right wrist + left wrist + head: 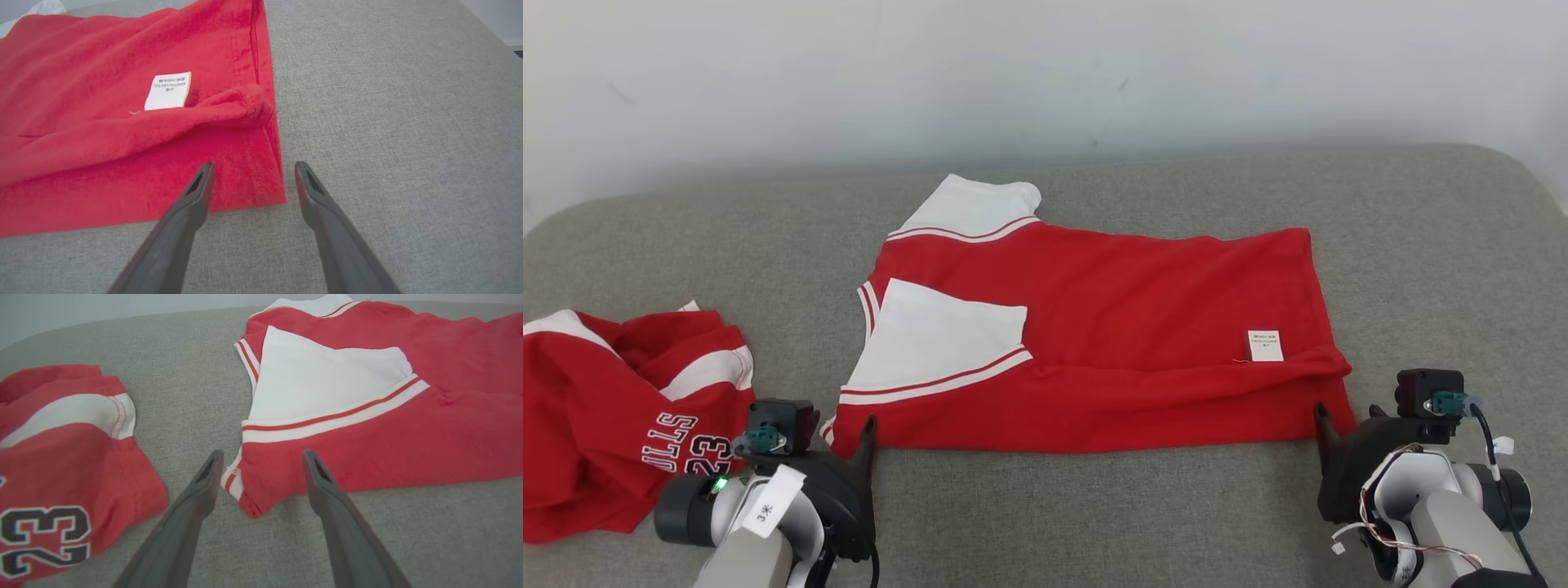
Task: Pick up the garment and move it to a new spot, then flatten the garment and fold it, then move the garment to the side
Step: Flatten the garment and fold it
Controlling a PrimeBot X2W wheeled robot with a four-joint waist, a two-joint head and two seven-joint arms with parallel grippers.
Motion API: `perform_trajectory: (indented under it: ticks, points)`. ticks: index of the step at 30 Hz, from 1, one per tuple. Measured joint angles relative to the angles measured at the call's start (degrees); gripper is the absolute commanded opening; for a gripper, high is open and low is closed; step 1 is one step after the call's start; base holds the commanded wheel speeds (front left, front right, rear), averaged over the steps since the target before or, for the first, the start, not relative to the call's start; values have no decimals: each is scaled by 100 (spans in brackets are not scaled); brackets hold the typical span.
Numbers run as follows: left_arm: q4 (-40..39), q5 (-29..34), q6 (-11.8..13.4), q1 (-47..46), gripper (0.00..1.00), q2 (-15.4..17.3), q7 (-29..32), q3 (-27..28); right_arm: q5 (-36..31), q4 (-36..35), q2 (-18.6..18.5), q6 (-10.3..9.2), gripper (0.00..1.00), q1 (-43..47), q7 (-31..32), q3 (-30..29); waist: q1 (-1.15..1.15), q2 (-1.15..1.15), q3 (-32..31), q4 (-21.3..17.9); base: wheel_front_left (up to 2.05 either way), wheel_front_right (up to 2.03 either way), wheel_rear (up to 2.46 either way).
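Note:
The garment [1143, 327] is a red jersey with white sleeves, lying folded lengthwise in the middle of the grey fabric surface [1094, 514]. A white care label [1265, 345] shows near its right end. My left gripper [864, 437] is open at the near-left corner. In the left wrist view that corner [261, 490] lies between the spread fingers of the left gripper [262, 455], and nothing is pinched. My right gripper [1346, 418] is open at the near-right corner. In the right wrist view the right gripper [254, 164] straddles the hem corner [261, 183] and does not grip it.
A second red jersey [613, 408] with a "23" print lies crumpled at the left edge, close to my left arm; it also shows in the left wrist view [61, 457]. A pale wall [1045, 73] runs behind the surface. Bare grey fabric lies to the right [408, 143].

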Motion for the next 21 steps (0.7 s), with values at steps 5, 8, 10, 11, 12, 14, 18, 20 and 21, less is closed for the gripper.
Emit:
perform_trajectory:
  ticks: [5, 8, 10, 11, 12, 14, 18, 20, 21]
  points:
    - [55, 11, 0, -59, 100, 0, 76, -27, -1, 9, -2, 2, 100, -113, 4, 23, 0, 0, 100, 33, 0, 0, 0]
    - [85, 23, -7, -145, 100, 2, 134, -31, -12, 56, -5, 22, 100, -124, 10, 46, 0, 0, 155, 58, 0, 0, 0]
    - [129, 23, -8, -145, 100, 5, 170, -36, -55, 89, -8, 25, 100, -155, 49, 57, 1, 1, 174, 71, 0, 0, 0]
    - [141, 23, -13, -143, 100, 8, 179, -47, -63, 103, -9, 25, 100, -185, 51, 58, 0, 0, 179, 74, 0, 0, 0]
    - [174, 23, -16, -137, 100, 3, 259, -60, -68, 113, -14, 25, 100, -216, 51, 57, 1, 0, 187, 78, 0, 0, 0]
    - [222, 14, -47, -120, 100, 1, 279, -62, -76, 160, -18, 25, 100, -211, 52, 57, 0, 0, 192, 78, 0, 0, 0]
    - [282, -11, -102, -116, 88, 15, 396, -54, -76, 209, -16, 25, 100, -213, 57, 69, 0, 0, 206, 69, 0, 0, 0]
    - [292, -19, -115, -116, 62, 18, 426, -54, -76, 212, -14, 25, 100, -214, 56, 73, 1, 0, 227, 58, 0, 0, 0]
    - [302, -19, -126, -117, 35, 18, 455, -58, -76, 216, -14, 25, 100, -214, 57, 74, 1, 1, 234, 54, 0, 0, 0]
